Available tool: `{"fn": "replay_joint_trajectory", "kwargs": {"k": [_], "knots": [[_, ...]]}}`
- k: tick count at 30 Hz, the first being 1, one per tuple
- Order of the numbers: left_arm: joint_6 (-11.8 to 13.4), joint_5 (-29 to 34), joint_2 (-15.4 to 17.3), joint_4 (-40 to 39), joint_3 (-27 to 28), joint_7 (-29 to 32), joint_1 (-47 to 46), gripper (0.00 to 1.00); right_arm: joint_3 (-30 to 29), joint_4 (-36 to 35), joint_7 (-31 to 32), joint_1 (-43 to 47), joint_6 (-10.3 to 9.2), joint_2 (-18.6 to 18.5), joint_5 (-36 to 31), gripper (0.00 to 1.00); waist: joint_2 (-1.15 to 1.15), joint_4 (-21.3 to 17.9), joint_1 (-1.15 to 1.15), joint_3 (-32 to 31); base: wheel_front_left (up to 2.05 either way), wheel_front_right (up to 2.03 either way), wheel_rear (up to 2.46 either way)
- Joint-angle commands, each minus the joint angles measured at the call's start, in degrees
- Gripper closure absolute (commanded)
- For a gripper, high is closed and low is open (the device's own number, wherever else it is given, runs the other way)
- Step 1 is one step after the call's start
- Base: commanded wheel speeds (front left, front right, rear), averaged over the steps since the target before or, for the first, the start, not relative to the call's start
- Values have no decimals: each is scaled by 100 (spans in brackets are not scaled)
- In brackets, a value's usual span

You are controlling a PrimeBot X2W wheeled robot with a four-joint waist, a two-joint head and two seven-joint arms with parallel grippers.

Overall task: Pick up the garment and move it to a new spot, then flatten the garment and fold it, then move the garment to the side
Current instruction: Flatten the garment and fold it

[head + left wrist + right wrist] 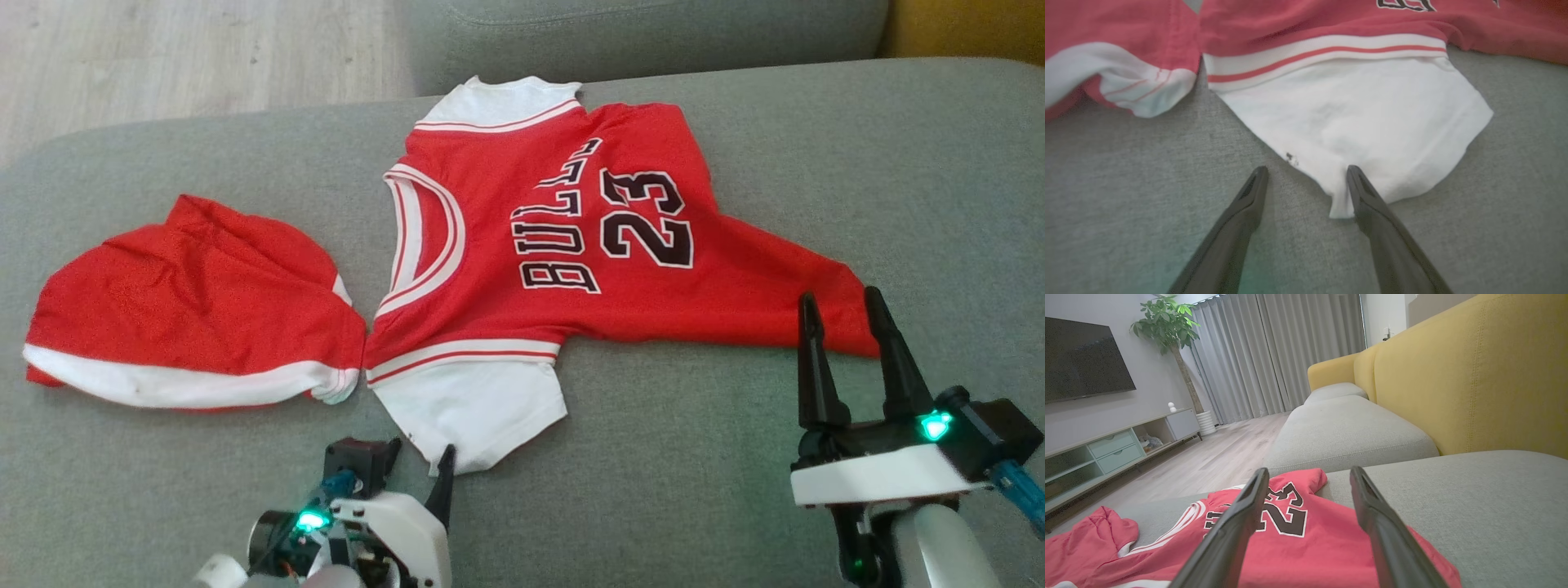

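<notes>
Two pincers, both spread wide, neither holding anything. The left pincer (1307, 171) sits at the jersey's near sleeve (1355, 118), a white flap. One finger crosses the flap's lowest edge and the other is over bare seat just beside it. The right pincer (841, 298) stands at the jersey's hem corner with its tips over red cloth; I cannot tell whether they touch it.

The jersey (571, 245) lies print-up and mostly flat on the grey seat (694, 457), with its far sleeve at the seat's back edge. A red piece (188, 318) with a white band touches the jersey beside the neck. It may be a hood or a separate item; I cannot tell which.

The jersey looks light, thin and limp, so it will likely sag and bunch from any single hold and drag on the seat's weave. Nothing about it seems fragile. The best holds are probably where the cloth is doubled: the striped sleeve band and the hem corner. Pinching both layers at two points well apart should keep it spread when lifted.
</notes>
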Motion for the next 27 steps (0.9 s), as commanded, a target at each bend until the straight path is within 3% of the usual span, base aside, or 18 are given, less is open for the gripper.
{"fn": "replay_joint_trajectory", "kwargs": {"k": [1,4,6,11,14,19,27], "knots": [[-91,-80,49,-71,77,89,-164,0,161,-177,-62,-267,-4,-32,35,0,0,-39,0,20,0,0,0],[-210,-140,8,-117,33,108,-165,0,160,-171,-62,-279,-4,-32,36,0,0,-73,0,34,0,0,0],[-388,-200,-44,-200,-48,111,-168,100,133,-157,-62,-295,-4,-32,41,0,0,-113,0,31,0,0,0],[-504,-287,-75,-342,31,-48,-245,100,62,-107,-62,-305,-4,-32,32,0,0,-129,0,-3,0,0,0],[-527,-255,-43,-498,213,-414,-397,100,-45,-54,-62,-305,-4,-32,-9,0,0,-95,0,-52,0,0,0],[-785,-260,27,-884,487,-1130,-581,100,-231,77,-62,-322,-4,-32,-93,0,0,-15,0,-139,0,0,0],[-638,-161,159,-1361,992,-1936,-693,100,-510,589,-62,-446,-4,-32,-312,0,0,85,0,-148,0,0,0]]}}
